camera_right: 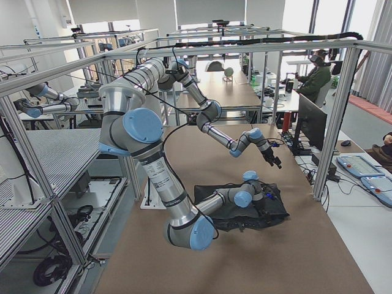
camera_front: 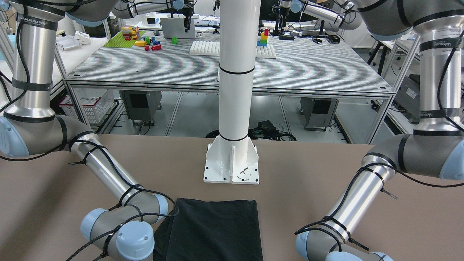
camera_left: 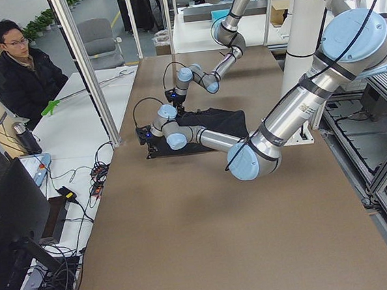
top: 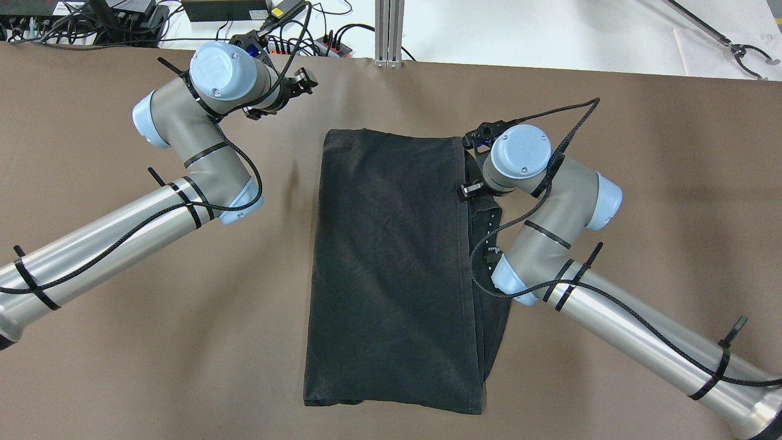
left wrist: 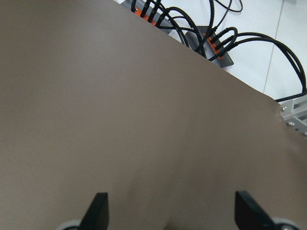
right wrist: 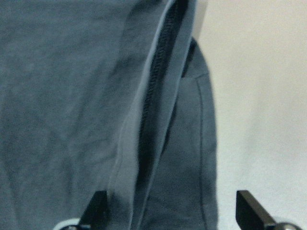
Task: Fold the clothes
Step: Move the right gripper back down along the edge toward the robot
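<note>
The clothes [top: 391,263] lie on the bench [top: 153,379], long axis near–far.
We judge the right end effector [right wrist: 173,211], jaws apart over the right hem, nearer; the left end effector [left wrist: 172,213], likewise apart, sits far-left.

A black cloth [top: 391,269] lies folded lengthwise mid-bench [top: 122,342], its layered edges along its 3 o'clock side. The right claw [top: 465,190] hangs over that edge. The left claw [top: 303,84] hovers over bare bench at the cloth's 11 o'clock, apart from it.
</note>
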Controlling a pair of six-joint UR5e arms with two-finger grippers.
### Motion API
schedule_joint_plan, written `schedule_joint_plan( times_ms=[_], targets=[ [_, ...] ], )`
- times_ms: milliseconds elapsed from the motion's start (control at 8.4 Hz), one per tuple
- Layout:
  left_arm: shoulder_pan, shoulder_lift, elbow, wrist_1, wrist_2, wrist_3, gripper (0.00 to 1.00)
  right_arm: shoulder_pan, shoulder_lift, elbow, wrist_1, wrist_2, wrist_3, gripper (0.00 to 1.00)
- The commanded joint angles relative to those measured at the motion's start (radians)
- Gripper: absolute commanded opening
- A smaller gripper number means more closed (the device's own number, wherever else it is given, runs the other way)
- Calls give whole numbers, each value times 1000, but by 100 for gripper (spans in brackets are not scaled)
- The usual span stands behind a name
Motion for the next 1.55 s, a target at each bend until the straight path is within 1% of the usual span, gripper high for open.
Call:
schedule_joint_plan(
  times_ms=[0, 119, 238, 357, 476, 715, 834, 953, 1191, 1310, 1429],
  targets=[
    [6, -2, 1, 0, 3, -3, 93, 71, -25, 3, 4, 96, -82, 94],
    [6, -2, -1, 0, 1, -3, 93, 71, -22, 8, 3, 110, -75, 94],
    [6, -1, -2, -2, 3, -3, 94, 71, -21, 22, 3, 147, -2, 94],
    [6, 0, -4, -3, 3, -5, 94, 70, -22, 70, -6, 153, 152, 94],
    [6, 0, -20, -2, -5, -5, 94, 55, -28, 130, -11, 155, 351, 94],
    [9, 1, -22, -2, 1, -8, 94, -75, -62, 248, -16, 147, 798, 94],
    [9, 1, -24, -2, 3, -11, 94, -120, -108, 331, -17, 115, 997, 94],
    [12, 0, -24, 0, 3, -20, 94, -192, -187, 439, -26, 42, 1136, 95],
    [17, 0, -21, -2, 1, -19, 94, -305, -277, 599, -115, -90, 1342, 94],
    [15, -2, -24, -2, 4, -19, 94, -376, -291, 647, -165, -156, 1466, 93],
    [17, -2, -22, 0, 4, -17, 94, -415, -298, 664, -207, -163, 1507, 91]
  ],
)
